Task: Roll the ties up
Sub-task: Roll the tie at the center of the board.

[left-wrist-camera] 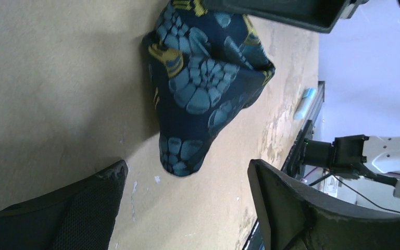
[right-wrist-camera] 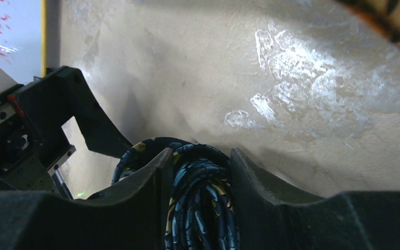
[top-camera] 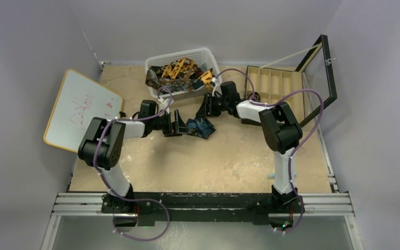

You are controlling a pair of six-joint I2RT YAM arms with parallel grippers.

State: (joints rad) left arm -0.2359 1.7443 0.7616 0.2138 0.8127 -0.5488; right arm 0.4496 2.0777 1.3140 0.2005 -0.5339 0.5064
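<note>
White mesh basket (top-camera: 187, 52) just beyond the right gripper (top-camera: 207, 108). Whiteboard (top-camera: 80, 109) with red scribbles, well outward of the left gripper (top-camera: 182, 125). Wooden box (top-camera: 278, 83), lid raised, outward of the right gripper. Tan table (top-camera: 213, 156) beneath both.

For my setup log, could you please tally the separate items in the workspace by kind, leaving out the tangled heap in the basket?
Navy tie on the table: 1
White mesh basket: 1
Whiteboard: 1
Divided box with hinged lid: 1
Light blue object on the table: 1
Dark rolled item in the box: 1
Total: 6
</note>
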